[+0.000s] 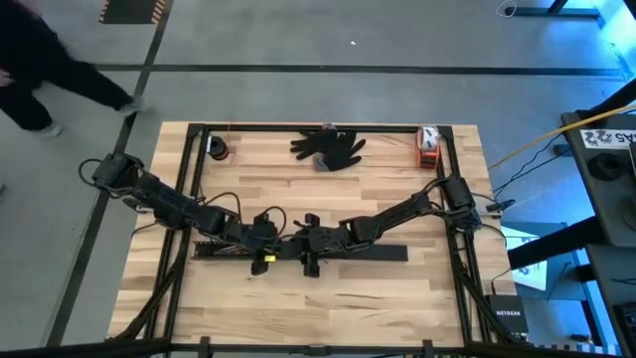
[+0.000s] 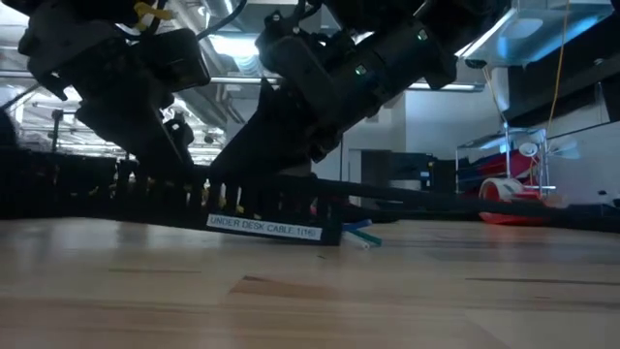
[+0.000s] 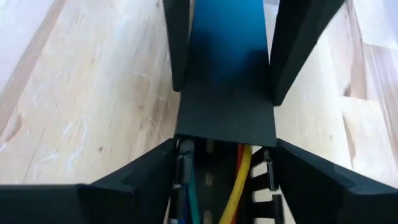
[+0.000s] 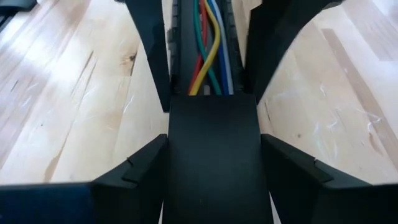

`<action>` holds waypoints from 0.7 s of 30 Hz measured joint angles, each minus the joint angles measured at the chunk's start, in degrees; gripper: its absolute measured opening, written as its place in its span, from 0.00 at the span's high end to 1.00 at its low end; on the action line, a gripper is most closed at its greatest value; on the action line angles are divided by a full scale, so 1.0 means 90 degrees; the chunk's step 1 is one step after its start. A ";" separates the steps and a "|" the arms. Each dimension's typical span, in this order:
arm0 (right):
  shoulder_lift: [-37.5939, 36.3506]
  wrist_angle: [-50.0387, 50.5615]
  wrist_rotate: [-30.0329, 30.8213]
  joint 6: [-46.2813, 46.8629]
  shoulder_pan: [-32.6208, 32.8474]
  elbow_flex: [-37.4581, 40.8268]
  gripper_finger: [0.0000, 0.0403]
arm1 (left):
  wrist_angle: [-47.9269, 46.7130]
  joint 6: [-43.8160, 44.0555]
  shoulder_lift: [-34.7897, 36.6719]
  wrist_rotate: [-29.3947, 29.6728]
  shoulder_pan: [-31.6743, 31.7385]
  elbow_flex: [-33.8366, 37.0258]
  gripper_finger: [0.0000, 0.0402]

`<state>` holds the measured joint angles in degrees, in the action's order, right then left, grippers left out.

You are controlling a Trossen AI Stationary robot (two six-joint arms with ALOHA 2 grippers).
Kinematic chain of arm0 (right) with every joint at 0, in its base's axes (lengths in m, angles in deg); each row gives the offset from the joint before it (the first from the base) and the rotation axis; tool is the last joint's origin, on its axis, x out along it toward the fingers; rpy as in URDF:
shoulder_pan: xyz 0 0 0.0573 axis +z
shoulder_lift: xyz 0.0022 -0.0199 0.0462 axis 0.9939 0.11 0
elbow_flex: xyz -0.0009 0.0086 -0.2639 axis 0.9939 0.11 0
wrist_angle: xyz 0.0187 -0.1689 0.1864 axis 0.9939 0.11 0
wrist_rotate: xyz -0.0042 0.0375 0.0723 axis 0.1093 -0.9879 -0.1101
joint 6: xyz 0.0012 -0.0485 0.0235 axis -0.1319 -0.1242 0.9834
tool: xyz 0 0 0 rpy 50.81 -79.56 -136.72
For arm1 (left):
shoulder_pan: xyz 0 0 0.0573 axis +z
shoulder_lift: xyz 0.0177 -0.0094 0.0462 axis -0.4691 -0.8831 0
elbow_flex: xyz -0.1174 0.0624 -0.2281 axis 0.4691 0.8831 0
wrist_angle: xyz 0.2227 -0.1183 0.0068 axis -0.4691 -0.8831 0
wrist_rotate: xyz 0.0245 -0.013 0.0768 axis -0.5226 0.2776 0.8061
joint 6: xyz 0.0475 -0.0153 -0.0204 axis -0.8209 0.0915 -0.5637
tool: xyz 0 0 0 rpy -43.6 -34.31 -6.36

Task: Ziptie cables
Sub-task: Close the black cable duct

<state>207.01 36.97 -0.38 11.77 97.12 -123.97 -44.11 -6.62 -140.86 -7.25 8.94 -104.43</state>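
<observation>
Where the two tools meet over the tabletop [image 1: 328,189], the cables [image 4: 208,46] lie inside a black slotted channel [image 1: 378,253]: thin wires, red, yellow, green, blue and white, running side by side between its slotted walls. Their ends, green and white, poke out of the channel's end [image 2: 360,233] near a white label [image 2: 263,227].

Left tool [image 1: 264,239]: fingers [image 3: 134,180] spread either side of the channel, a flat cover piece [image 3: 227,93] ahead of it between its fingers; whether they press the channel cannot be told.
Right tool [image 1: 308,242]: fingers [image 4: 134,168] likewise straddle the channel over a flat cover [image 4: 214,155], cables showing just beyond it; grip cannot be told.

Beyond both tools, at the tabletop's far edge: black glove [image 1: 330,147], small dark roll [image 1: 218,148], orange-and-white item [image 1: 427,144]. Both arms cover the channel's middle from above. A person [image 1: 45,70] stands on the floor beyond the left arm.
</observation>
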 joint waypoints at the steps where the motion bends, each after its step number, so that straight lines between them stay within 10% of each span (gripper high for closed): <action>1: 0.0006 0.0033 0.0004 0.0003 0.0000 0.0005 0.46 | 0.0024 0.0052 0.0001 -0.0001 0.0001 -0.0001 0.32; 9: 0.0013 0.0049 0.0005 0.0017 0.0000 0.0019 0.46 | -0.0056 -0.0307 0.0005 -0.0029 0.0008 -0.0012 0.05; 21: 0.0025 0.0065 0.0001 0.0017 0.0002 0.0010 0.46 | -0.0507 -0.0881 0.0892 0.0012 0.0086 0.0002 0.01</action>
<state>207.24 37.55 -0.37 11.92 97.14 -123.88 -48.67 -14.56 -132.83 -7.15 9.72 -104.41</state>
